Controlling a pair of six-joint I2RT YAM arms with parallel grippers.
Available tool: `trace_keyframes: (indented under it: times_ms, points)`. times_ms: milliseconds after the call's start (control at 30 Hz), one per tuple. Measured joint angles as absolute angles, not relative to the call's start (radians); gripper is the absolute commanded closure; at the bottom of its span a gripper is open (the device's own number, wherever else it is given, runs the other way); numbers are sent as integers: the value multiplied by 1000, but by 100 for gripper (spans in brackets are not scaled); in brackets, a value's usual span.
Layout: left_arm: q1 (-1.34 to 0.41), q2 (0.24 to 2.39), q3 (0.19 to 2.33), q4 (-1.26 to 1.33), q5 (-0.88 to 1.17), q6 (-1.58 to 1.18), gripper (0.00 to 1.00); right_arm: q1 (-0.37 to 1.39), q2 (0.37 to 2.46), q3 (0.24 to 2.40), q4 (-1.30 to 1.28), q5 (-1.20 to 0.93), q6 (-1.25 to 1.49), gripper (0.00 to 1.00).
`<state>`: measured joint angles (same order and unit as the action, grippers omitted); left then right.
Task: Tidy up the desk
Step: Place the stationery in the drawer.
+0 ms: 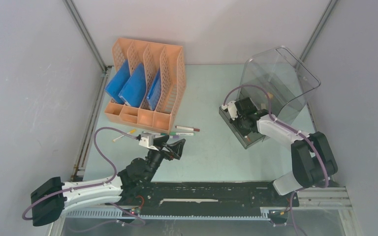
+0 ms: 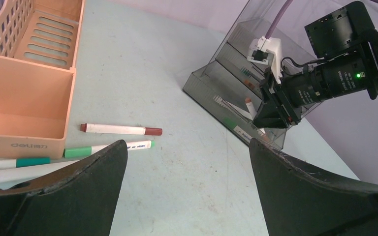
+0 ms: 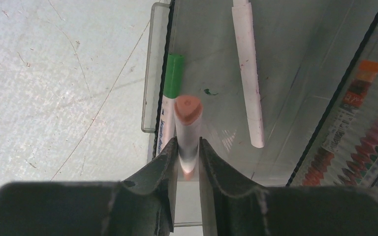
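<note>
Where the right pincer point(image 3: 187, 147) hangs over the shallow drawer tray point(image 3: 211, 59) projecting from a smoky clear plastic box point(image 1: 280, 78), its 2 black, ridged fingers are closed tight on 1 orange-ended marker point(image 3: 187, 123). This marker has a white cylindrical barrel and a rounded-triangular end cap that faces the wrist camera.

- Just left of that pincer: 1 green-capped marker point(image 3: 173, 73) with a white printed barrel, lying along the drawer's edge.
- Ahead and to its right: 1 plain white stick-shaped pen point(image 3: 248, 73), lying flat on the glossy drawer floor.

Left pincer point(image 2: 187, 147): 2 broad, curved black fingers spread wide apart, nothing between them, held above the tabletop point(image 2: 142, 59).

- Ahead of its left finger: 1 brown-capped marker point(image 2: 120, 130) and 1 green-banded marker point(image 2: 108, 149), slim white cylinders lying loose and nearly parallel.
- Further left: 2 more white markers, 1 teal-banded point(image 2: 15, 162), partly hidden by the finger.
- Beyond these: 1 orange perforated plastic file rack point(image 1: 147, 83) with 4 upright slots, holding blue folders point(image 1: 133, 88).

Tabletop: pale mint-green, flat and matte with faint scuffs. It lies beneath both pincers and carries the rack, the box and the loose markers.
</note>
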<state>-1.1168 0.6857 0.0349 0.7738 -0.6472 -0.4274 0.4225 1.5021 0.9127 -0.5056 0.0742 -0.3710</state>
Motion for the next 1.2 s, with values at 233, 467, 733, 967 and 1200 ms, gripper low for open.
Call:
trace_keyframes:
  times_ms: [233, 467, 733, 967, 1200]
  points:
    - [-1117, 682, 35, 759, -651, -429, 0, 425, 1506, 913, -506, 74, -369, 64]
    - [-1116, 676, 35, 728, -654, -450, 0, 426, 1505, 923, -512, 75, -369, 62]
    - [-1106, 636, 35, 633, -685, -513, 0, 426, 1436, 924, -537, 64, -386, 56]
    - [-1042, 639, 36, 525, -685, -606, 1, 426, 1333, 925, -566, 19, -422, 53]
    - [-884, 738, 70, 422, -598, -725, 3, 427, 1287, 925, -585, -16, -443, 52]
